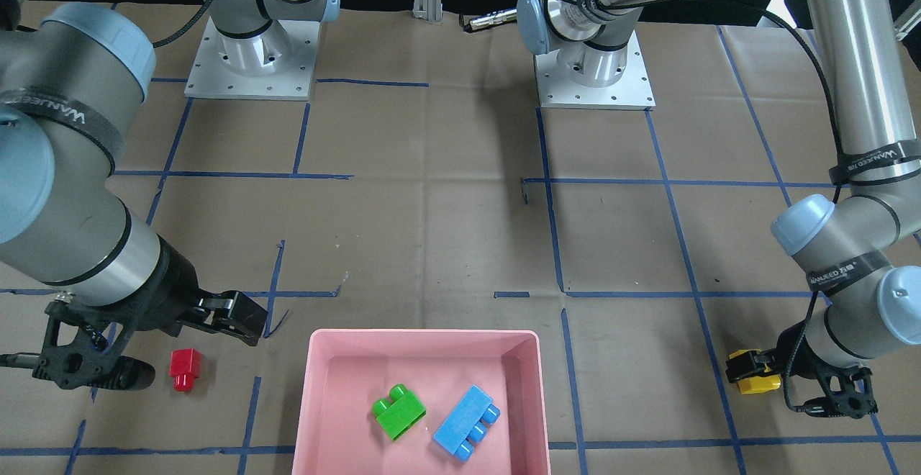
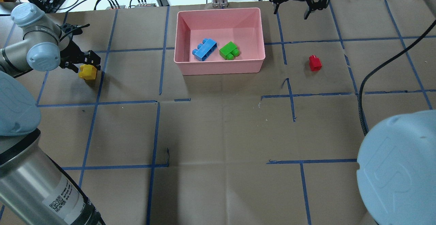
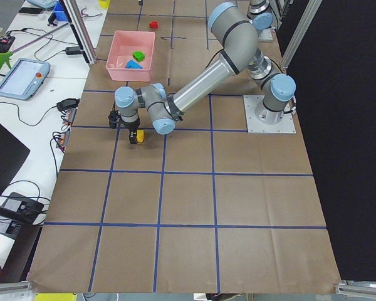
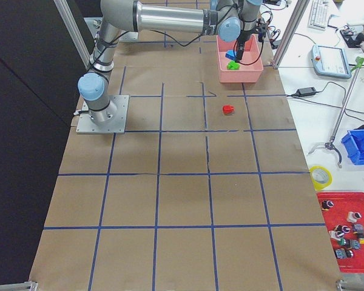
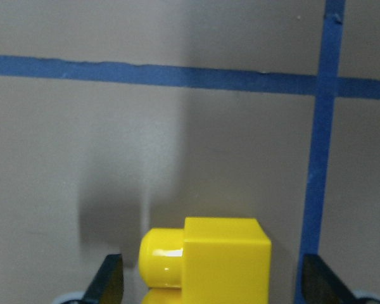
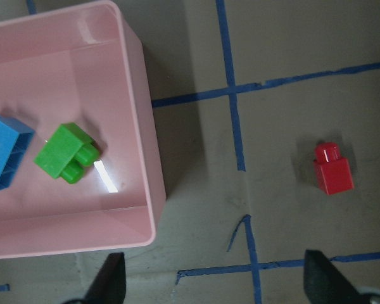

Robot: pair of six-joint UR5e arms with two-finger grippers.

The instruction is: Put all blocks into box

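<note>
The pink box (image 2: 218,69) stands at the far middle of the table and holds the green block (image 2: 229,50) and the blue block (image 2: 204,49). The yellow block (image 2: 88,72) lies on the table at the left. My left gripper (image 5: 213,282) is low over it and open, one finger on each side, with a gap at each. The red block (image 2: 315,63) lies on the table to the right of the box. My right gripper (image 6: 213,288) is open and empty, high above the table between the box's right wall (image 6: 142,126) and the red block (image 6: 333,170).
The table is brown paper with a blue tape grid. The two arm bases (image 1: 252,57) (image 1: 593,72) stand on the robot's side. Cables and devices (image 2: 102,0) lie beyond the table's far edge.
</note>
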